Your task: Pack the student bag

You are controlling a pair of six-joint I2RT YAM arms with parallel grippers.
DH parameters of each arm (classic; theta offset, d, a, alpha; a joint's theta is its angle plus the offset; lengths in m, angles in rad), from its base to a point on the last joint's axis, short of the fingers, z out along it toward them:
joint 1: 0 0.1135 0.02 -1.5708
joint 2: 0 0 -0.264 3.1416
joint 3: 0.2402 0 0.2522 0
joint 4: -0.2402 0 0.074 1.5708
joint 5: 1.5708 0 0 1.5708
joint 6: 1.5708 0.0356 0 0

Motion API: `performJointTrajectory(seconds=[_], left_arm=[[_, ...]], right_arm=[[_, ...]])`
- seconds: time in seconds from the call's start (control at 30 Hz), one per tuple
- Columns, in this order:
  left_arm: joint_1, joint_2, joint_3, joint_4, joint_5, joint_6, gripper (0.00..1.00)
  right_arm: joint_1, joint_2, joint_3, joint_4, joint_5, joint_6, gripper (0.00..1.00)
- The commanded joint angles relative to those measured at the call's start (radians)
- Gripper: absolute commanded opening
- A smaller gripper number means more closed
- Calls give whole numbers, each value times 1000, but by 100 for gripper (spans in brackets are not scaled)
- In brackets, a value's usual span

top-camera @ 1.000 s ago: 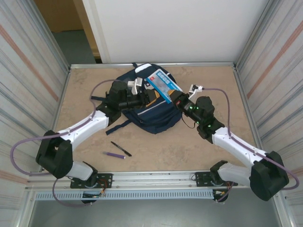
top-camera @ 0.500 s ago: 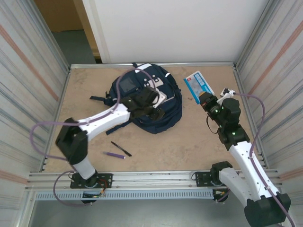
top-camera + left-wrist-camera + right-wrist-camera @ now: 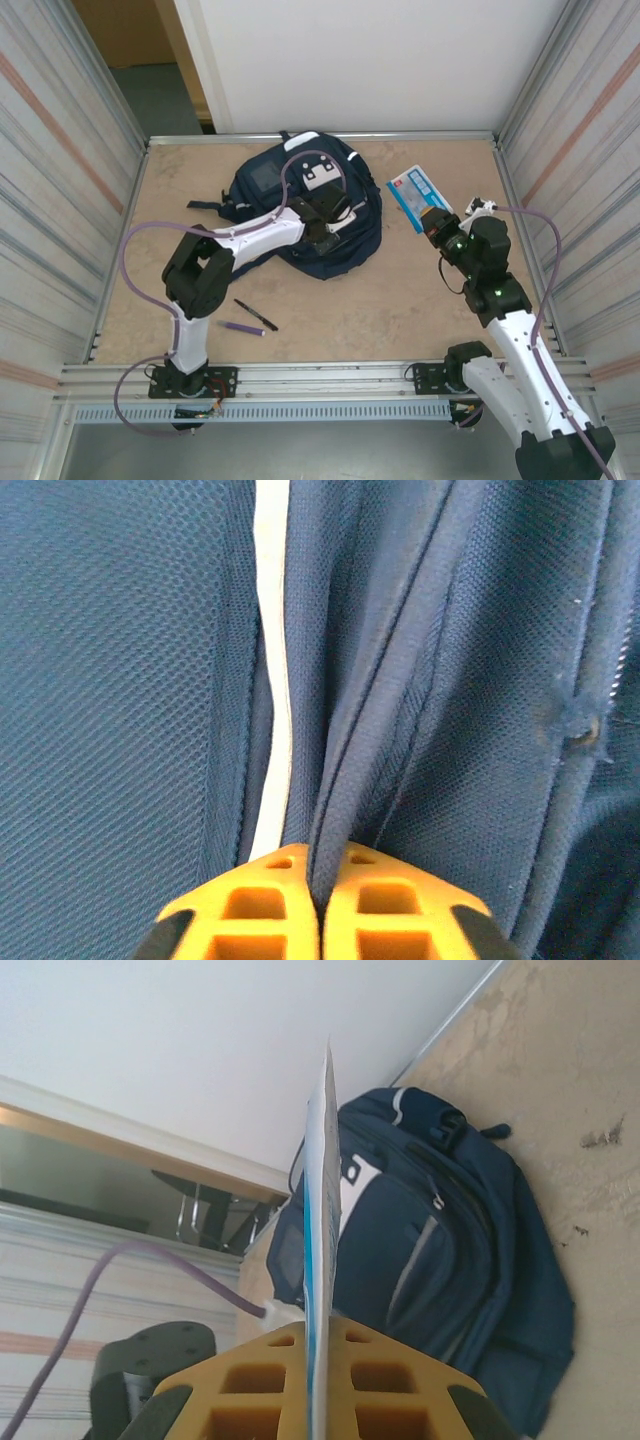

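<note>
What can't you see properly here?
Whether the student bag is unzipped: top view, left arm covers its middle.
Print on the booklet: too small from above, edge-on in right wrist view.
Caps on the pen and purple marker: too small.
Left claw: mostly cut off by left wrist view's bottom edge.

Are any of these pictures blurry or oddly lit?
Top external: even light, faint shadows on the table, side walls splay outward as through a wide lens. Left wrist: the student bag shows crisp weave, no glare. Right wrist: the booklet is soft along its near edge, the white wall nearly washed out.
</note>
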State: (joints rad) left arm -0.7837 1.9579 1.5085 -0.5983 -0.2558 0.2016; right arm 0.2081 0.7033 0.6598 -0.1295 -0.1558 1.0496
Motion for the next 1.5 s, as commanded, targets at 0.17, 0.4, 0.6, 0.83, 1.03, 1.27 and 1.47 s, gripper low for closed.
performJointTrajectory(seconds=[0.17, 0.4, 0.6, 0.83, 1.03, 1.27, 1.47], left_arm=[[94, -247, -5, 152, 190, -122, 0], [260, -288, 31, 277, 612, -357, 0], [268, -280, 55, 348, 793, -448, 0], [267, -274, 87, 335, 845, -478, 0], [264, -283, 86, 329, 886, -483, 0], [264, -281, 76, 346, 895, -491, 0], [266, -281, 62, 356, 892, -501, 0]], right_arm=[[-26, 138, 126, -276, -168, -276, 5], [-63, 373, 142, -150, -629, -240, 0], [118, 516, 113, 165, -546, -36, 0], [238, 723, 116, 494, -225, 98, 0], [330, 963, 238, 663, -201, 195, 0], [418, 1223, 382, 799, -191, 295, 9], [429, 1298, 407, 735, -156, 303, 35]])
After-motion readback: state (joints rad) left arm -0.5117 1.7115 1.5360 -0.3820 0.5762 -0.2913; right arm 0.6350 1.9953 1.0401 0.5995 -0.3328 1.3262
